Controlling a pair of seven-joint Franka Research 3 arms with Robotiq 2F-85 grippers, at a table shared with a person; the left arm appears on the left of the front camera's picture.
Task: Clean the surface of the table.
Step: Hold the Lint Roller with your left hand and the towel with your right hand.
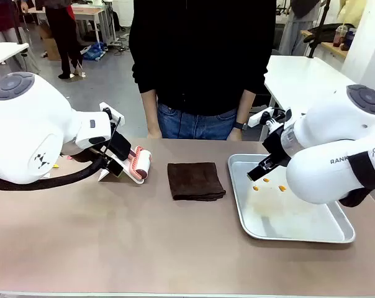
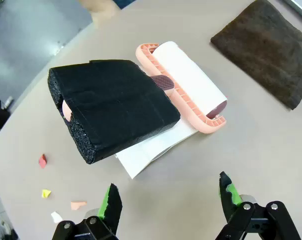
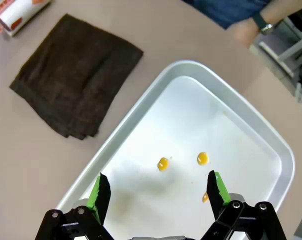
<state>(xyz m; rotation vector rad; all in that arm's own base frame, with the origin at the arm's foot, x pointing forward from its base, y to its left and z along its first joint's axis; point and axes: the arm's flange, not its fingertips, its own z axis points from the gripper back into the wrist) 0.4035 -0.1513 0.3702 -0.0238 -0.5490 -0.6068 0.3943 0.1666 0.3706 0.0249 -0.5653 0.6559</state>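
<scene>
Left gripper (image 2: 168, 189): jaws wide, empty. The lint roller (image 2: 183, 85) lies just ahead with its foam handle nearest, likely staged for pickup. Paper scraps (image 2: 46, 192) lie off to one side on the table (image 2: 271, 150) beneath. Folded cloth (image 2: 266, 50) beyond the roller.
Right gripper (image 3: 158, 186): wide, empty, above the tray (image 3: 216, 115) that holds orange bits (image 3: 163, 163).

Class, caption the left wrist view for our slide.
Open left tool above a foam-handled lint roller on the table, brown cloth beyond.

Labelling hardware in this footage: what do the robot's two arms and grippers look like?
Both arms are white with grey-capped joints. The left arm carries a looping black cable and a black logo; the right arm has grey lettering and a black strap. The left gripper and right gripper are black with green pads.
</scene>
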